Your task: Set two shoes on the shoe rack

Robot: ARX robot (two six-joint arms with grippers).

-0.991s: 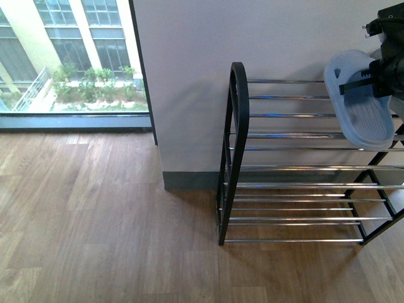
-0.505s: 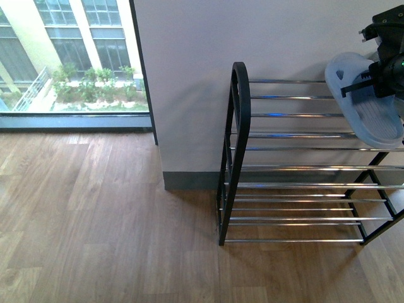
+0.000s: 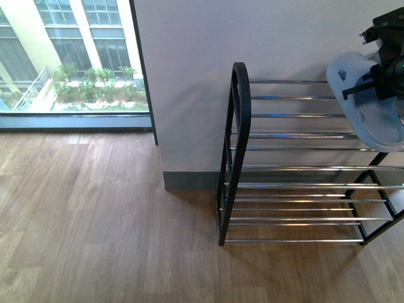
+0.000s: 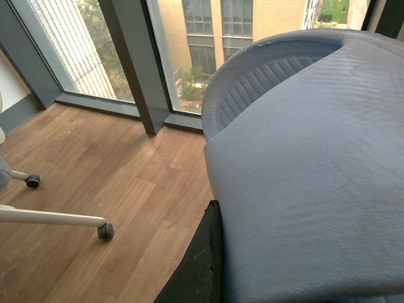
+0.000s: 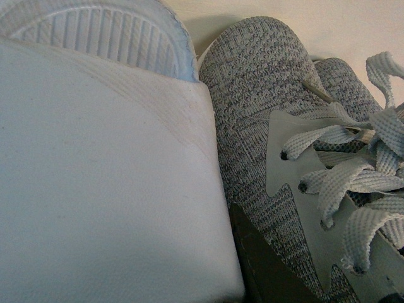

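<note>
writing: no brand, label or lettering is readable on the shoes or the rack.
shoe in front view: a shoe (image 3: 369, 107) is at the upper right of the frame, white ribbed sole facing the camera, above the top bars of the shoe rack (image 3: 238, 151).
change: against the frame a second ago the sole sits slightly further right and its toe end lower, nearer the right edge; rack and floor (image 3: 95, 214) look the same.
gripper in front view: a dark gripper (image 3: 386, 69) sits against the shoe at the right edge; which arm it is, i cannot tell.
left wrist view: a pale sole (image 4: 303, 164) fills the right of the frame right beside the camera; the grip itself is hidden.
right wrist view: white sole on the left, grey mesh upper (image 5: 265, 126) and white laces (image 5: 353, 183) on the right; a dark gripper finger shows at the bottom between them.
</note>
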